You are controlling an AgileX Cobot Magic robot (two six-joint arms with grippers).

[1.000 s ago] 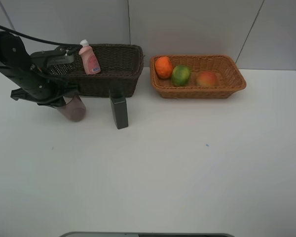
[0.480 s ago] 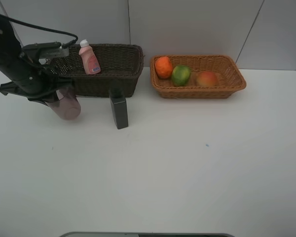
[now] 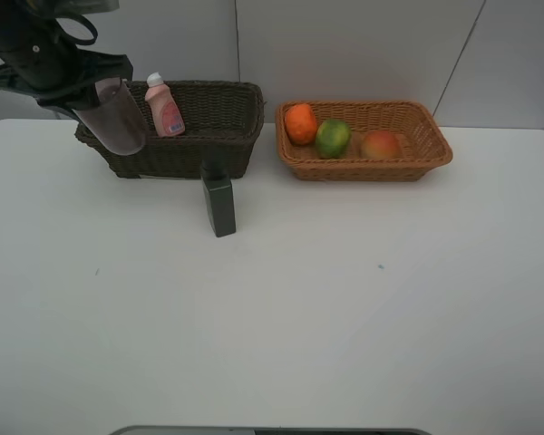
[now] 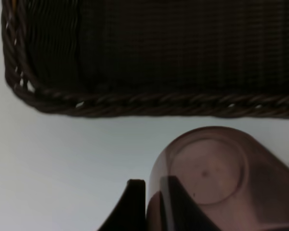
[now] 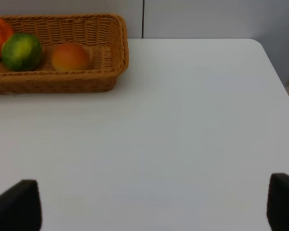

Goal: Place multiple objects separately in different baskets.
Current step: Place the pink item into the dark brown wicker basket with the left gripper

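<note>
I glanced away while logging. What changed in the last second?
The left gripper, shut on the mauve tumbler, lifted it off the table to the left end of the dark basket. Pink bottle, green bottle, and the orange, green fruit and peach in the tan basket stayed put.

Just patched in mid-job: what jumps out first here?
The left tool holds a translucent mauve tumbler aloft near the left end of the dark-brown wicker basket, which holds a pink bottle with white cap. A dark green rectangular bottle stands on the table before that basket; the light tan wicker basket holds three fruits.
</note>
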